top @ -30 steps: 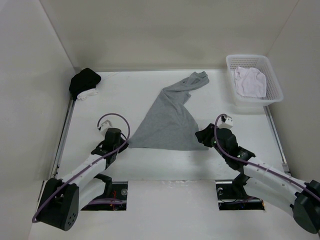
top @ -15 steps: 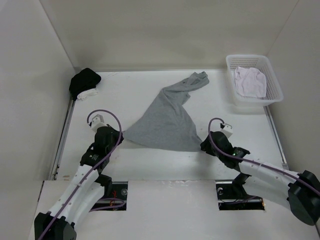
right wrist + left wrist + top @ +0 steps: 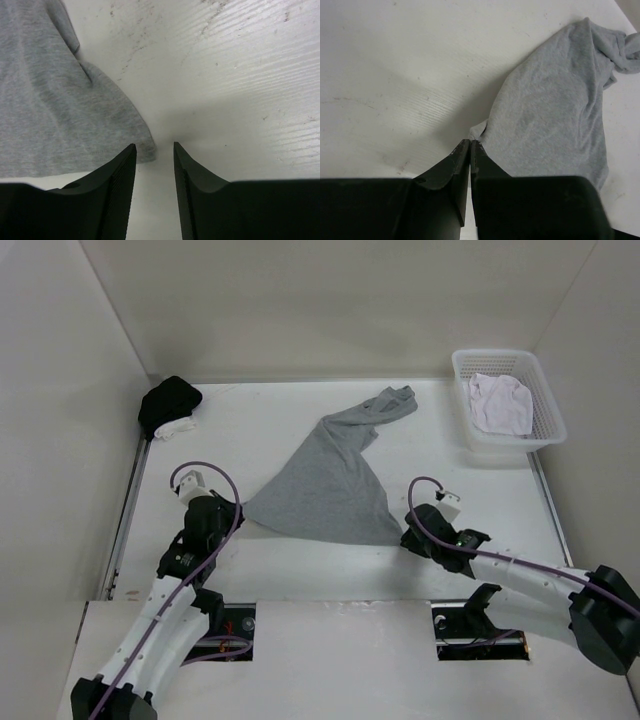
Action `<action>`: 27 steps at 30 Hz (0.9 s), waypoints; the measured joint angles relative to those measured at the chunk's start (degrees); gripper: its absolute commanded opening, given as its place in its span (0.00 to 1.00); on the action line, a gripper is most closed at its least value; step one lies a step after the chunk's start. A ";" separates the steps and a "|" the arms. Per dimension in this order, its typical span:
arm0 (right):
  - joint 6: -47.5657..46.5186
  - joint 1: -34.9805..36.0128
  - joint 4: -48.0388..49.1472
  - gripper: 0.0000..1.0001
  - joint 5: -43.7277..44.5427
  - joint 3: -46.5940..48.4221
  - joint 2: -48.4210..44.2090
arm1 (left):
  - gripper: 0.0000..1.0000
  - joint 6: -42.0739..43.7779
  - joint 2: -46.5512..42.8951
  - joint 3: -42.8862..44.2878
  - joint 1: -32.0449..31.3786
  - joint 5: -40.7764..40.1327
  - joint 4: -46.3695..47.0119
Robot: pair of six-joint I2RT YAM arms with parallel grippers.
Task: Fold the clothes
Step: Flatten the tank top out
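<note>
**A:** From overhead, where do the clothes lie?

**B:** The clothes (image 3: 335, 480) spread as a grey triangle over the middle of the bench (image 3: 250, 430). The broad hem faces the near edge. The narrow twisted end points toward the far right corner, stopping short of the basket (image 3: 545, 425) that holds a white cloth (image 3: 500, 405). A black-and-white bundle (image 3: 168, 408) sits in the far left corner. The left tool (image 3: 228, 512) is at the hem's near-left corner and the right tool (image 3: 408, 537) is at its near-right corner.

**A:** And the left wrist view?

**B:** The left tool (image 3: 470, 144) is clenched, and the corner of the clothes (image 3: 555, 110) meets its tips. It appears to be pinching that corner. A shadow underneath suggests the edge is raised off the bench.

**A:** And the right wrist?

**B:** The jaws of the right tool (image 3: 154, 146) stand apart and grasp nothing. The hem corner of the clothes (image 3: 45, 110) lies flat beside one finger, reaching about halfway into the gap.

**A:** Which step is that?

**B:** It looks like taking both near corners before the first fold, with one corner secured and the other not. The right tool probably needs to shift toward the cloth, press down to the bench and close. Thin knit lying flat could slip free.
</note>
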 measured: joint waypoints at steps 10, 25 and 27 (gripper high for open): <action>1.03 -0.04 -0.90 0.32 -1.60 0.20 0.87 | 0.03 -0.02 -0.44 -1.38 0.20 1.81 0.76; 0.48 -0.04 1.84 0.00 -3.13 1.64 4.70 | 0.02 -0.13 0.72 -1.79 0.17 3.15 2.82; 0.46 0.68 1.22 0.00 -1.11 1.64 2.10 | 0.02 -0.26 0.70 -1.77 0.04 3.15 2.82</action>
